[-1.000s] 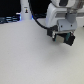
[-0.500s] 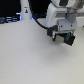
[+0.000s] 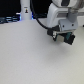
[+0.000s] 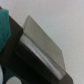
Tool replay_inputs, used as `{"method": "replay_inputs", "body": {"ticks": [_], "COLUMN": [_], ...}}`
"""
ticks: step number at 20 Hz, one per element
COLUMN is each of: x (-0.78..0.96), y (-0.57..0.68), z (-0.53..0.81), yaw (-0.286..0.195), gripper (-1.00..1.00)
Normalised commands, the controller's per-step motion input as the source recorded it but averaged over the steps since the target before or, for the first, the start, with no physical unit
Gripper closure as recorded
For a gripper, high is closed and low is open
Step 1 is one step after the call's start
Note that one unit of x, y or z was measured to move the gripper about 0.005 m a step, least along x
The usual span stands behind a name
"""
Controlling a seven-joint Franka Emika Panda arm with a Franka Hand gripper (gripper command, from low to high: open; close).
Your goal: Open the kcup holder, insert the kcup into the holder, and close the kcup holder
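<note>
The gripper (image 3: 62, 34) hangs near the table's (image 3: 30, 60) far edge at the exterior view's right, with no kcup holder in view. The green at the gripper's side is tape on its fingers; I cannot tell whether the fingers are clenched or released. In the wrist view a grey finger plate stands tilted over the gripper's dark body. Once the holder is in view, line up squarely and move slowly so it does not slide.

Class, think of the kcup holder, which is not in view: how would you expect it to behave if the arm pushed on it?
The kcup holder is not in view, so I cannot tell whether it is apt to slide or roll. It may shift easily on the smooth white table. Its glossy panel in the wrist view suggests a slippery surface.
</note>
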Motion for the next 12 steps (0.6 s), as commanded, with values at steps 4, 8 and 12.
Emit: {"method": "replay_inputs", "body": {"ticks": [4, 8, 12], "x": [-0.21, -0.58, -0.65], "y": [0.44, 0.54, 0.49], "z": [0.03, -0.05, -0.15], "yaw": [0.052, 0.084, 0.088], "gripper": [-1.00, -1.00, -1.00]}}
